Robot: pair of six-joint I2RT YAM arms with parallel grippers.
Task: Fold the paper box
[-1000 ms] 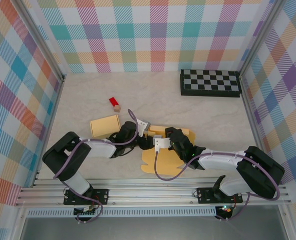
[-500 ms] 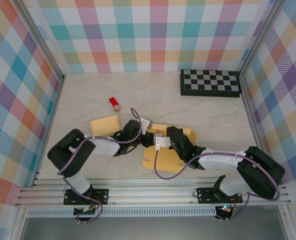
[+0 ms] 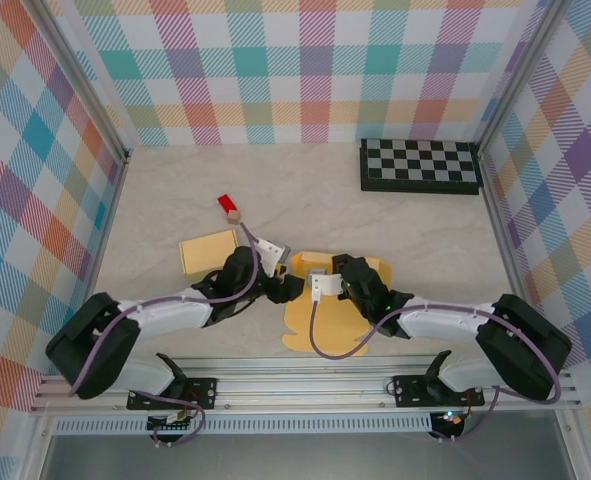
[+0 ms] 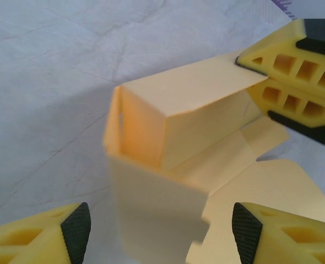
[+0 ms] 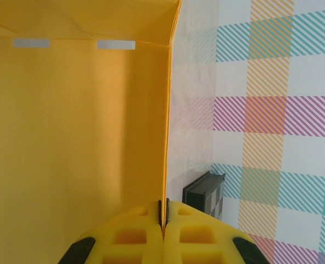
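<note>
The yellow paper box (image 3: 320,325) lies half-folded at the table's near middle, its flat flaps spread toward me. In the left wrist view one corner of the box (image 4: 167,110) stands up as two walls. My left gripper (image 4: 161,231) is open, and a loose panel rises between its fingertips (image 4: 77,234) without touching either. My right gripper (image 3: 320,283) is shut on the edge of an upright wall, its yellow fingers (image 4: 294,71) pinching it from the right. From the right wrist, that gripper (image 5: 163,212) clamps the thin edge of the panel (image 5: 74,137).
A second flat yellow piece (image 3: 208,250) lies left of the grippers. A small red block (image 3: 227,206) sits behind it. A black-and-white checkerboard (image 3: 420,165) rests at the back right, also seen as (image 5: 203,198). Plaid walls enclose the table.
My left arm has risen a little and stretched out toward the bottom left. Its jaws have widened around the box panel. The right gripper keeps its pinch in the same place.
</note>
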